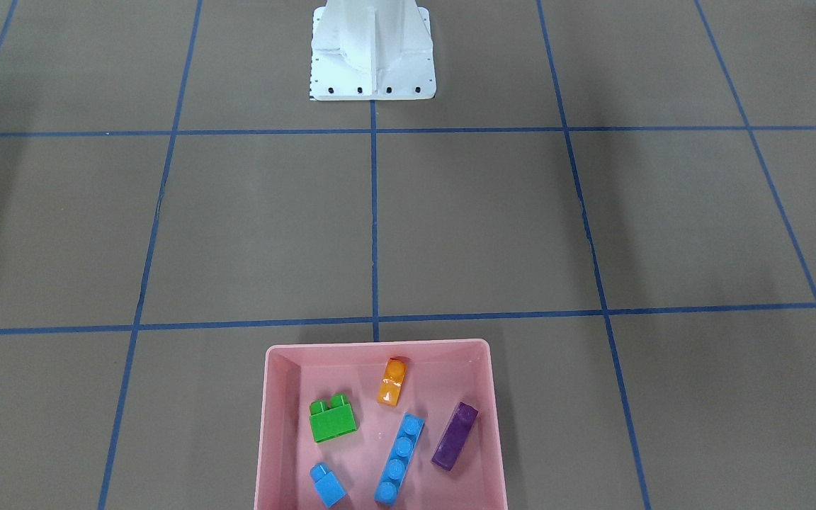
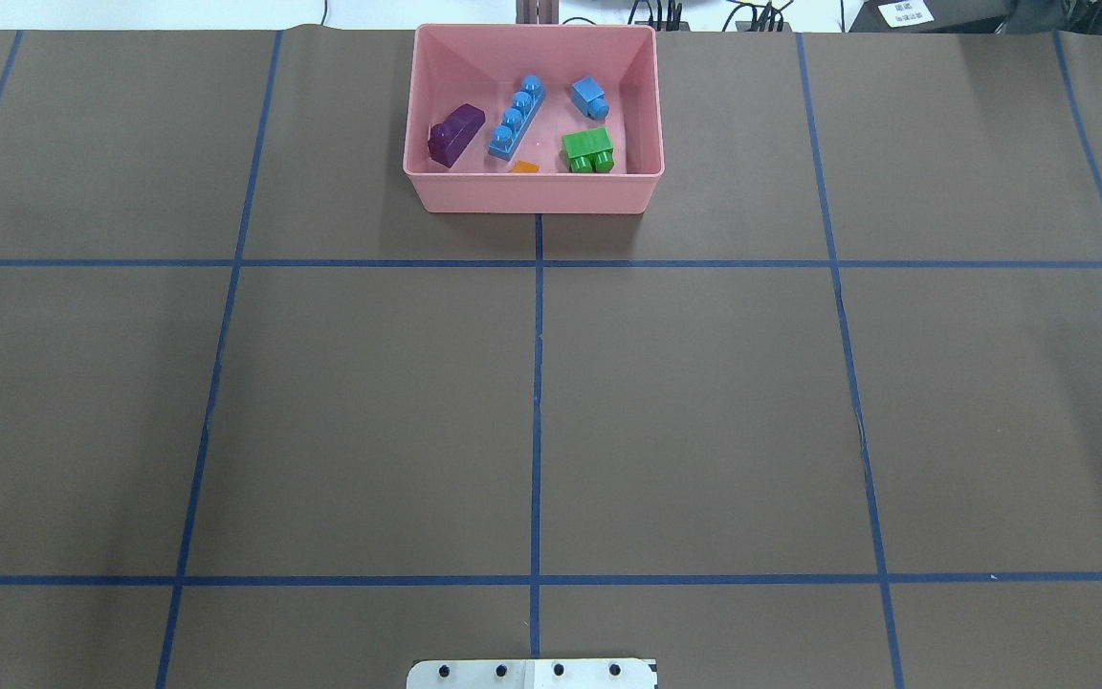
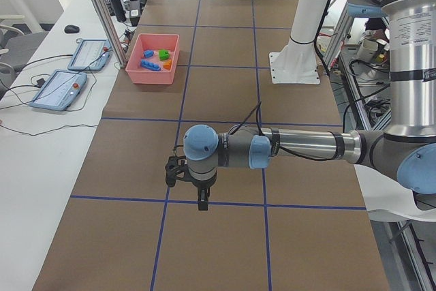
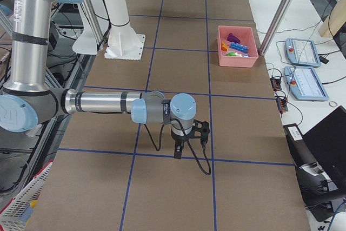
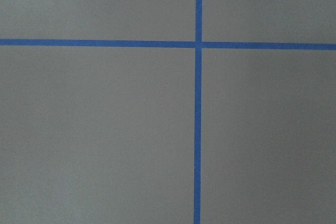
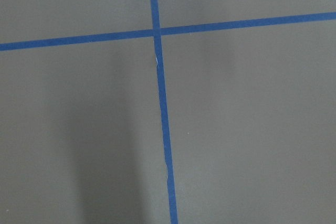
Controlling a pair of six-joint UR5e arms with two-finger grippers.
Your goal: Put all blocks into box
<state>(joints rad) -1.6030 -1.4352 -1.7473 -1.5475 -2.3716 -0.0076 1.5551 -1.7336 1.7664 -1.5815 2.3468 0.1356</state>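
Note:
The pink box (image 1: 377, 345) stands at the table's far edge from the robot and also shows from overhead (image 2: 532, 196). All five blocks lie inside it: orange (image 1: 392, 382), green (image 1: 332, 419), small blue (image 1: 328, 484), long blue (image 1: 399, 458) and purple (image 1: 455, 436). My left gripper (image 3: 201, 204) shows only in the exterior left view, pointing down over bare table far from the box. My right gripper (image 4: 177, 154) shows only in the exterior right view, likewise far from the box. I cannot tell if either is open or shut. Both wrist views show only brown table and blue tape.
The white robot base (image 1: 372, 53) stands at the table's robot side. Blue tape lines (image 2: 537, 383) divide the brown table into squares. Teach pendants (image 3: 58, 90) and cables lie on the white side table beyond the box. A metal post (image 3: 102, 11) stands near the box.

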